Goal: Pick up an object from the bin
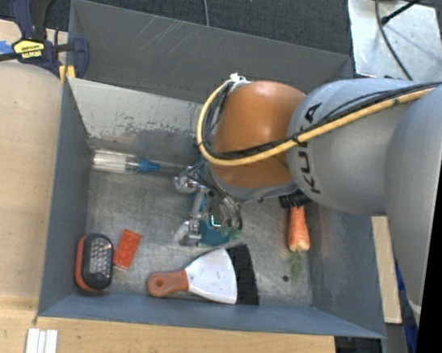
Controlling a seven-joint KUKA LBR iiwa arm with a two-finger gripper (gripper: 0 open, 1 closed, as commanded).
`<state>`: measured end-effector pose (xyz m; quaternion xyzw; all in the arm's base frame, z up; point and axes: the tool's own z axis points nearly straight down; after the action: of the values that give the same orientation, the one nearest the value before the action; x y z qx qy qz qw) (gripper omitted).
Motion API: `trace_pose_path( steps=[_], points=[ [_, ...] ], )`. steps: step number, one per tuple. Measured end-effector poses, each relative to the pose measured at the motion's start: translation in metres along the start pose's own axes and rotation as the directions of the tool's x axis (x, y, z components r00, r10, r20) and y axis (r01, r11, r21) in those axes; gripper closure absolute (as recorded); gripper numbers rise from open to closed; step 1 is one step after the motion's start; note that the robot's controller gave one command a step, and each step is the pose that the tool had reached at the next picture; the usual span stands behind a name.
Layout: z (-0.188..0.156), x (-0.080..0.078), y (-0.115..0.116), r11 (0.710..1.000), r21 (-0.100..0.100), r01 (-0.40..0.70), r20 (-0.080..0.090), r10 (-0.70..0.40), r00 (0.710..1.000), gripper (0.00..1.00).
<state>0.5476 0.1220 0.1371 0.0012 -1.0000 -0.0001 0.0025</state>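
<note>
Metal end effector (201, 228) beside flat white wedge scraper (211, 279), tapered orange carrot (298, 228)

carrot (299, 229) right, spatula (194, 280) front, tube (123, 164) behind

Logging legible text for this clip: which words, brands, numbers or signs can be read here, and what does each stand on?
"KUKA": on the grey arm, running along the link next to its orange cover.
No text can be read on the things in the bin: the black and red oval thing, the white scraper, the carrot and the clear tube.
</note>
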Motion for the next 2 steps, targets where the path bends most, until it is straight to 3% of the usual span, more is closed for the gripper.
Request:
trace_pose_path(
  steps=[1, 2],
  points=[
    [-0.004, -0.002, 0.000, 1.000, -0.001, -0.002, 0.007, 0.002, 1.000, 0.00],
    [0.020, 0.016, 0.010, 0.994, 0.001, 0.110, 0.015, -0.110, 0.994, 0.00]
  ],
)
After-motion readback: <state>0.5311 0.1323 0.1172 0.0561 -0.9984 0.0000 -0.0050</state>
